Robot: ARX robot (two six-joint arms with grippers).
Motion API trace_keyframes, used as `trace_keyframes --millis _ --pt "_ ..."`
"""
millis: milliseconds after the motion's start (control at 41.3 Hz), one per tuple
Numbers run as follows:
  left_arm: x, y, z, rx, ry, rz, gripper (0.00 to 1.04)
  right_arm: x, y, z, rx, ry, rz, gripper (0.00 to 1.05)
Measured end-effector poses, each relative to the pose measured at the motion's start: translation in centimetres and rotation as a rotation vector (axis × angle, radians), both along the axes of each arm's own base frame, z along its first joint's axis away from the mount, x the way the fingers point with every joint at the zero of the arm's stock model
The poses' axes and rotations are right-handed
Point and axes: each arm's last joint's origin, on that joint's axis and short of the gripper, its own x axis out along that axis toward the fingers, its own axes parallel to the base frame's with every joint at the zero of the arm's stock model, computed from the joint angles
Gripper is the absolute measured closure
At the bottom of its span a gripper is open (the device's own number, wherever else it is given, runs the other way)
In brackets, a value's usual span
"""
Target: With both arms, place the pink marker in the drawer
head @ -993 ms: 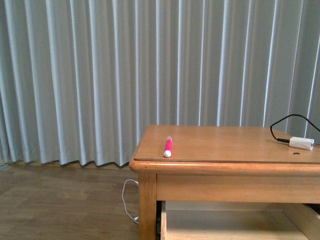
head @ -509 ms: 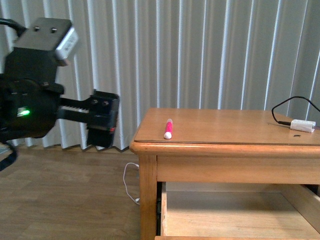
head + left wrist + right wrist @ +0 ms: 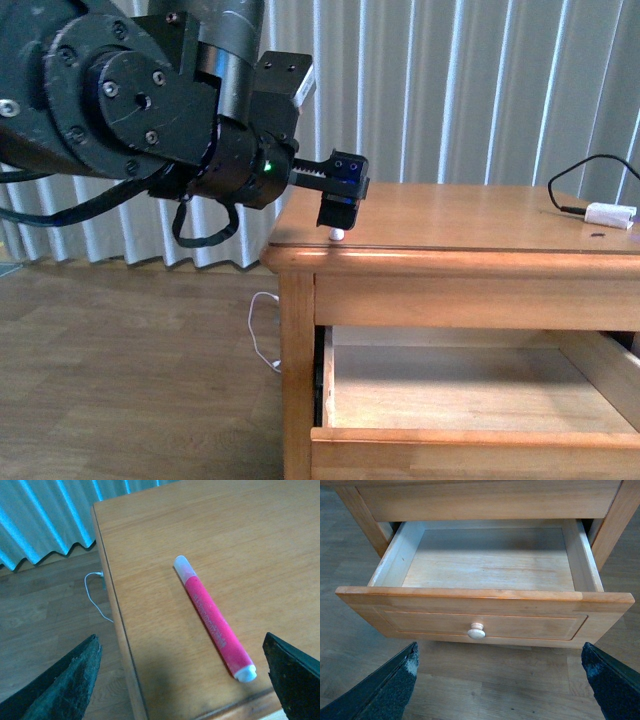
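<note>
Pink marker: you find the pink marker (image 3: 215, 619) lying flat on the tabletop (image 3: 210, 525), near its front left corner, with the white rounded end close to the front edge and the pale cap end pointing toward the back.
Left hand: your left hand (image 3: 180, 640) is spread wide and holds nothing. In its wrist view one finger shows on each side of the marker, both well clear of it.
Left hand from the front: you see it above the marker, hiding all of it but the white tip. You cannot tell whether the fingers touch the wood.
Right hand: your right hand (image 3: 499, 649) is also spread wide and grips nothing. It hangs in front of the drawer (image 3: 485, 594), apart from it.
Drawer: it stands pulled out below the tabletop, its pale wood inside open to view and its small round knob (image 3: 476, 631) on the panel front.
Far right of the tabletop: a white plug (image 3: 610, 213) on a black cable (image 3: 572, 178) lies well apart from the marker.
Surroundings: you have a pale pleated curtain (image 3: 450, 90) behind and a wooden floor (image 3: 130, 370), where a thin white cord (image 3: 262, 340) lies beside the dresser leg.
</note>
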Motion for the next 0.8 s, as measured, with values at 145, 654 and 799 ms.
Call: trace_keyframes --millis 145,654,799 --pt "1.9 -1.3 -0.3 0.001 0.032 -0.027 0.06 0.0 0.0 0.0 0.000 0.000 0.000 0.09" --pt "3.9 -3.8 -2.0 0.031 0.107 -0.081 0.06 0.0 0.0 0.0 0.000 0.000 0.000 0.09" --pt "4.0 -4.0 -1.9 0.039 0.119 -0.080 0.07 0.0 0.0 0.0 0.000 0.000 0.000 0.09"
